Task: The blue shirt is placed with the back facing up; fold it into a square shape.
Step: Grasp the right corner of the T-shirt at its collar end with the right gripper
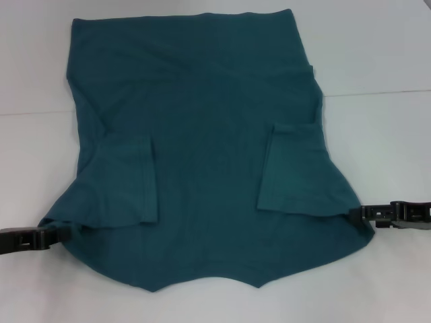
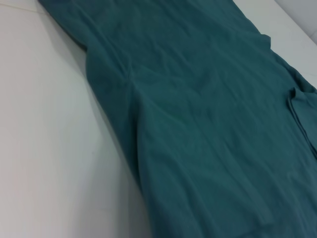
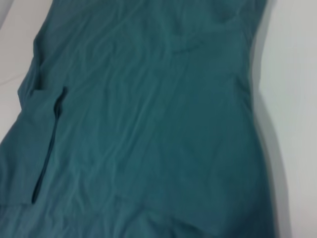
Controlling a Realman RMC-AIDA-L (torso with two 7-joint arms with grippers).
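The blue shirt (image 1: 202, 134) lies spread on the white table, plain side up, with both sleeves folded inward over its body. Its near corners are drawn out sideways toward the two grippers. My left gripper (image 1: 59, 233) sits at the near left corner, pinching the cloth edge. At the near right corner my right gripper (image 1: 355, 214) is open at the cloth edge. The left wrist view shows only the blue shirt (image 2: 198, 124) and table. In the right wrist view the blue shirt (image 3: 148, 124) fills the picture, with a folded sleeve edge on it. Neither wrist view shows fingers.
The white table (image 1: 377, 54) surrounds the shirt, with a seam line running across it at mid depth. Bare table surface shows to the left, to the right and along the near edge in front of the shirt.
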